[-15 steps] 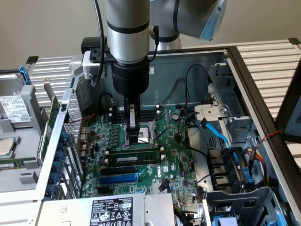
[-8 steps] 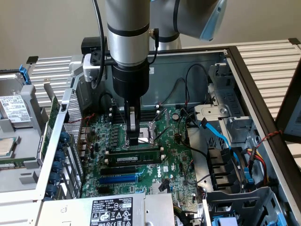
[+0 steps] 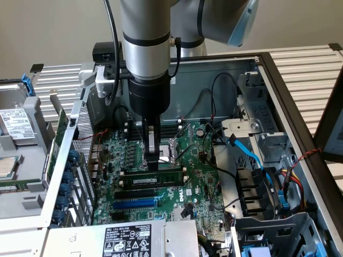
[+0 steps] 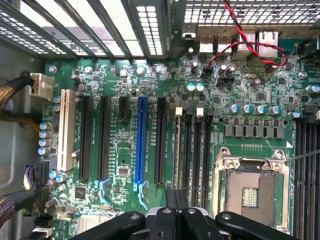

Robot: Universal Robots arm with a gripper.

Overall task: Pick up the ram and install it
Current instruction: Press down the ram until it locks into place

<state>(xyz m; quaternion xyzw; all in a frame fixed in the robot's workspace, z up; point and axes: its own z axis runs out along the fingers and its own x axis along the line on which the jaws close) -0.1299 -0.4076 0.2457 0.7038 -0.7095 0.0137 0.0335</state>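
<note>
The ram [image 3: 167, 176] is a long green stick with black chips. It stands on edge in a memory slot on the motherboard [image 3: 203, 182], with white clips at both ends. My gripper [image 3: 154, 167] comes straight down over the middle of the ram's top edge, its fingers shut just above it. In the wrist view the ram [image 4: 177, 150] shows edge-on as a thin line running toward my closed fingers, and the gripper [image 4: 176, 197] sits over its middle.
Beside the ram lie empty black slots [image 3: 144, 193] and a blue expansion slot [image 3: 136, 204]. The open CPU socket [image 4: 250, 190] is close by. Blue cables [image 3: 252, 155] and drive bays crowd the exterior view's right. A power supply [image 3: 128, 241] sits in front.
</note>
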